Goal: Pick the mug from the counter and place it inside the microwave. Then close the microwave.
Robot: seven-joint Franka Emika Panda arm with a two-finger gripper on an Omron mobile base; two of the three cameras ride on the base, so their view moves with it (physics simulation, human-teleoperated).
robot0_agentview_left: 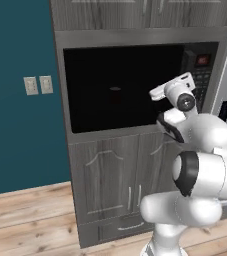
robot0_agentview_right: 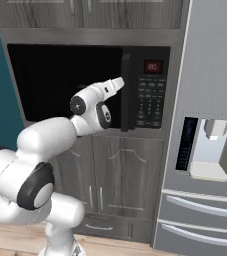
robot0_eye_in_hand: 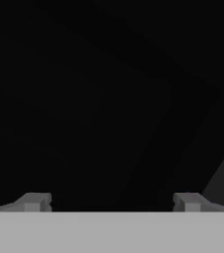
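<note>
1. Left base view: the white arm reaches up toward the microwave (robot0_agentview_left: pixel 135 85), a black box built into grey wood cabinets, its keypad and small red display at the right. The wrist sits in front of the right part of the dark front. A faint reddish patch shows low in the middle of the darkness under a pale oval; it may be the mug, but it is too dim to say so. Whether the door stands open or shut cannot be told from here.

2. Right base view: the same reach, seen from the other side. The hand points at the dark vertical bar just left of the keypad, beside a steel fridge (robot0_agentview_right: pixel 210 125). The fingers are hidden against the black.

3. Hand view: the claw (robot0_eye_in_hand: pixel 111 201) is spread wide, its two grey fingertips (robot0_eye_in_hand: pixel 34 201) far apart at the bottom with nothing between them. Ahead lies only dark, angled surface, likely the microwave's inside or its door.

4. Judgement: the claw carries nothing, so the step in hand looks like either leaving the cavity or shutting the door.

5. Risk: in such darkness the wide fingers could clip the door edge or frame. If the mug does stand inside near the front, a careless pull-out could knock it over, or the closing door could strike it.
</note>
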